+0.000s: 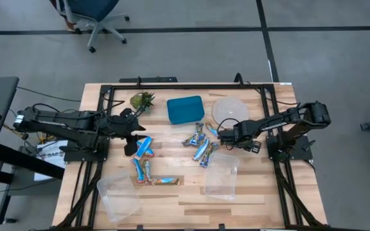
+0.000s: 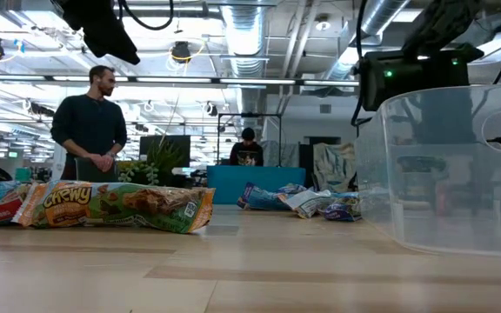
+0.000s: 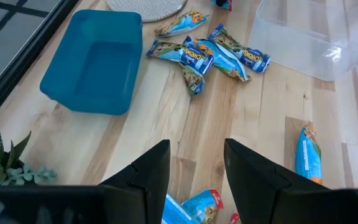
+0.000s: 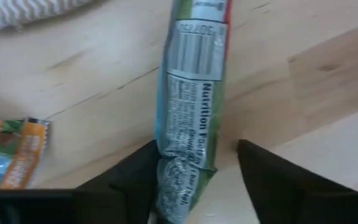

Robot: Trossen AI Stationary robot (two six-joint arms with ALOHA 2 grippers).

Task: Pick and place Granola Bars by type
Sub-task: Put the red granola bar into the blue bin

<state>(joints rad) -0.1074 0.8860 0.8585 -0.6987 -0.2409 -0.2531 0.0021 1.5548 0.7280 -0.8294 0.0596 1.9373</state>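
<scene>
Several granola bars lie flat on the wooden table: a cluster in the middle, also in the left wrist view, and blue-white and orange ones at the left. My right gripper is open. Its fingers stand on either side of the near end of a silvery-blue bar lying label up. My left gripper is open and empty, above the blue-white bars. My right gripper's fingers straddle the silvery-blue bar's crimped near end, lying along the bar. One finger is right beside the wrapper's edge, and I cannot tell whether it touches. The bar lies flat on the table.
A blue bin, a round woven mat and a green spiky plant stand at the far side. Clear plastic containers sit near left and near right. Two people are in the room behind.
</scene>
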